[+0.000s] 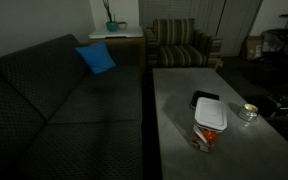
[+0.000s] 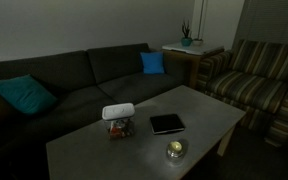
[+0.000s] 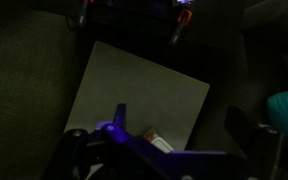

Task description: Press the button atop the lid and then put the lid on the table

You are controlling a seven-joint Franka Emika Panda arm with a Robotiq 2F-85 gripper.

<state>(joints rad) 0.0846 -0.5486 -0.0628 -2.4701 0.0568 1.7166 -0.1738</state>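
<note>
The room is being shown very dimly. In an exterior view, the lid (image 1: 210, 115) is being carried atop a clear container (image 1: 206, 136) toward the lower right of the frame, on the table (image 1: 174, 90). The container's reddish contents are being blurred beyond telling. A black tray (image 1: 206, 99) is lying just beside it, with a shiny round dish (image 1: 248, 112) near. In the wrist view, the gripper (image 3: 119, 140) is being cut off by the bottom edge and swallowed by darkness and purple glow. Its jaws are fully parted, and nothing is being gripped.
</note>
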